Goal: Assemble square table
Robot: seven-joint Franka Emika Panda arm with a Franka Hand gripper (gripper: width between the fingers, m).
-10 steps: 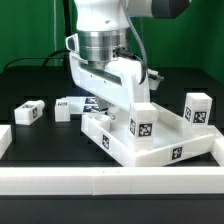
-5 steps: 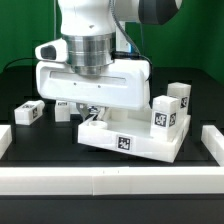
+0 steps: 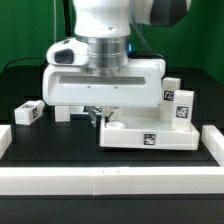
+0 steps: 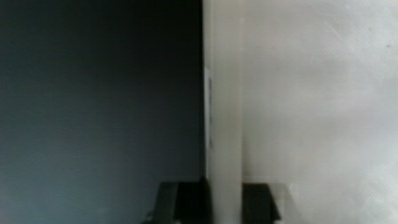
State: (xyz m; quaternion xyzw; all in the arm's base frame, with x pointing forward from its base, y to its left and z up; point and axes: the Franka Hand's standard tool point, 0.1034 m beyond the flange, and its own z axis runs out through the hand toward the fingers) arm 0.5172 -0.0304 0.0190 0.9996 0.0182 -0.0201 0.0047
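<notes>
So right now I'm clamping my jaws on the square top (image 3: 150, 140). In the wrist view a thin white wall (image 4: 221, 100) is sitting edge-on right between them, both sides pressing on it, so I'm gripping it, not hanging loose. In the exterior view I'm reaching down at the end of the top on that view's left.

The top is lying flat on the black tabletop (image 3: 40, 145) with the open side facing up. It's square, so there's no real long axis. Its front wall, the one with one black-and-white tag showing, is running almost straight across the exterior view, facing the camera nearly head-on.

Counting stuff:
- 1 square top
- 4 legs that I'm seeing: two standing upright on the top at its exterior-view-right end, one (image 3: 170, 90) behind the other (image 3: 184, 105). I can't tell if they're seated in sockets.
- The other two are lying loose on the tabletop toward the exterior view's left, one (image 3: 28, 112) out in the open and one (image 3: 63, 112) half hidden behind my arm (image 3: 105, 40).
- A white rail is running along the front (image 3: 100, 182), with a short piece at each side (image 3: 4, 138) (image 3: 213, 142).
</notes>
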